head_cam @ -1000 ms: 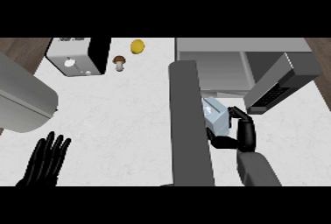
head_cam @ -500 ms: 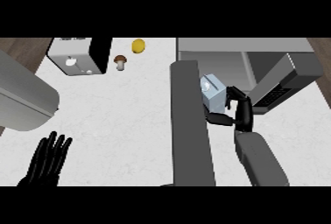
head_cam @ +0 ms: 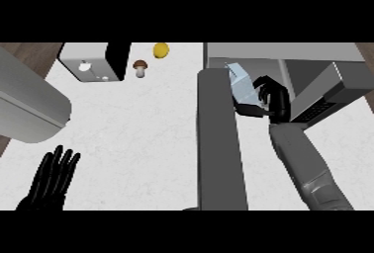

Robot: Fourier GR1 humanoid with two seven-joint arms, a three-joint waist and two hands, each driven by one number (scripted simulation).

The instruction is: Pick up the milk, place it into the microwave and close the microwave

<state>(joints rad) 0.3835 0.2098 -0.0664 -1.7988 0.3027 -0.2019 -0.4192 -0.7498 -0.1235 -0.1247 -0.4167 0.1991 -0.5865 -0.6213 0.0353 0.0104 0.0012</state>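
A: Where is the milk (head_cam: 240,81)?

B: In the right hand (head_cam: 267,97), up at the mouth of the microwave (head_cam: 321,74). The carton is pale blue with a lighter, angled top, and it tilts a little. The black fingers and thumb are curled round its right side and bottom edge, so most of it shows.

A: Is it inside yet?

B: Hard to say how far in. It sits just right of the door (head_cam: 219,141), near the front edge of the opening, with the grey interior behind it. I cannot tell whether it touches the floor of the oven.

A: And the door?

B: Open. It shows as a long dark grey slab running down the middle of the view, edge toward the camera, from beside the carton to the lower edge.

A: The right arm?

B: The grey forearm (head_cam: 310,165) comes up from the lower right, between the door and the microwave's control side.

A: What about the left hand (head_cam: 51,180)?

B: Resting at the lower left, fingers straight and spread, holding nothing, well apart from the carton.

A: Anything else on the counter (head_cam: 139,128)?

B: A toaster (head_cam: 93,60) at the top left, a small mushroom (head_cam: 140,67) just beside it, and a lemon (head_cam: 161,50) near the back edge. A large grey rounded shape (head_cam: 29,106) fills the left side; I cannot tell what it is.
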